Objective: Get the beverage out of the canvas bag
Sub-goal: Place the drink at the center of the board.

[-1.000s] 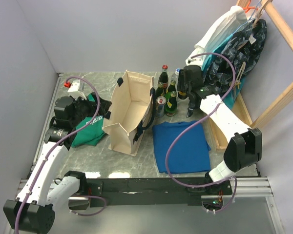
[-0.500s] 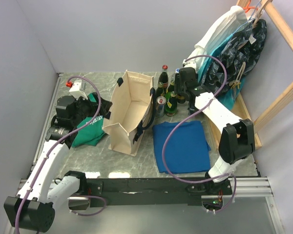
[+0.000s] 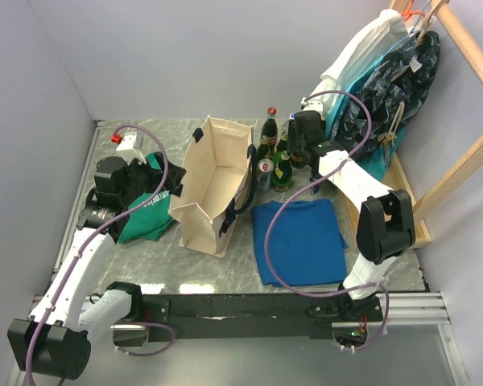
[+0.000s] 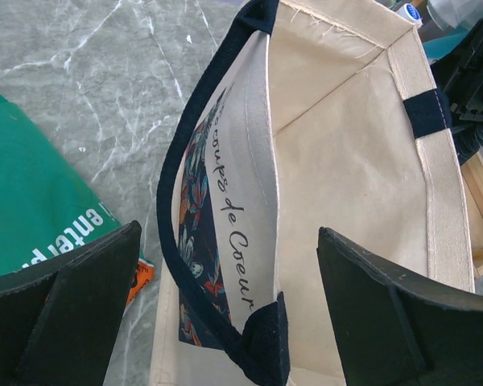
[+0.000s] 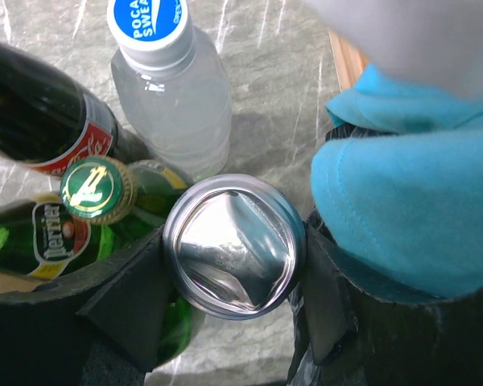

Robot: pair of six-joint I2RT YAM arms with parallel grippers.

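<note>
The cream canvas bag (image 3: 213, 181) with navy handles stands open at mid table; its inside shows no drink in the top view. My left gripper (image 3: 163, 186) is open just left of its rim. In the left wrist view the left gripper (image 4: 233, 322) has its jaws wide apart on either side of the bag's near wall (image 4: 346, 161) and navy handle (image 4: 185, 241). My right gripper (image 3: 304, 154) is to the right of the bag among the bottles. In the right wrist view the right gripper (image 5: 234, 265) is shut on a silver can (image 5: 234, 248), seen end-on.
A Pocari Sweat bottle (image 5: 173, 80), a green Perrier bottle (image 5: 97, 189) and a dark cola bottle (image 5: 40, 121) crowd the can. Another can (image 3: 265, 168) stands by the bag. A blue cloth (image 3: 299, 240), green cloth (image 3: 149, 211) and hanging clothes (image 3: 386, 72) surround.
My right gripper moved down among the bottles. My left gripper shifted slightly toward the bag.
</note>
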